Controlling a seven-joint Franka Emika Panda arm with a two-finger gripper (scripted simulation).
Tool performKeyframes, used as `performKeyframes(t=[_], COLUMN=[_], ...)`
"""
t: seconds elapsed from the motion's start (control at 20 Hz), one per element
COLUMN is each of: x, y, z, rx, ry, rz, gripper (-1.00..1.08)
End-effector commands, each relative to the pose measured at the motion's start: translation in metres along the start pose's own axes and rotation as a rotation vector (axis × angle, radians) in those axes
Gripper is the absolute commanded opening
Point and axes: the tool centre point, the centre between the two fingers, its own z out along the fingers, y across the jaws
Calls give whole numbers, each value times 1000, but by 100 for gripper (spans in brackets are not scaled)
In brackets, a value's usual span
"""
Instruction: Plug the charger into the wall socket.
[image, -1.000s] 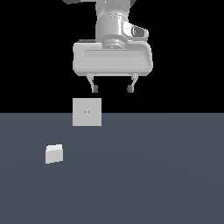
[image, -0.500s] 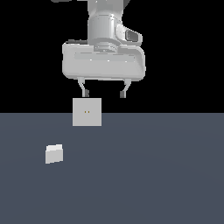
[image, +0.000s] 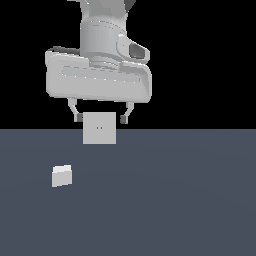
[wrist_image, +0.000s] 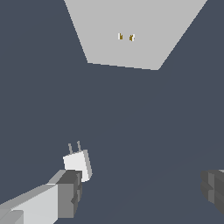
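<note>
White boxy charger (image: 62, 175) with two thin prongs, resting on dark grey table (image: 175, 200), well short of far edge. Light-grey square wall socket (image: 99, 128) upright at far edge. Gripper (image: 100, 118) above table, jaws spread, empty.

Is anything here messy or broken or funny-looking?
Nothing looks broken or spilled. The charger sits on the floor, not plugged in, apart from the wall socket, which stands upright. The wrist view shows its two prongs. The hand is open above the floor and holds nothing.
</note>
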Motion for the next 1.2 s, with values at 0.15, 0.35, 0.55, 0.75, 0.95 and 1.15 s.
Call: performKeyframes(t=[0.15,0.35,0.55,0.75,0.95,1.15], x=[-8,-13,-18,-22,-25,-27], y=[-21,-36,-50,-60,-68,-73], z=[15,26,36,44,50,54], rx=[15,27,38,47,54,58], ry=[65,112,154,187,210,224], rz=[-74,-127,-175,-213,-241,-258], gripper=[100,100,100,100,100,100])
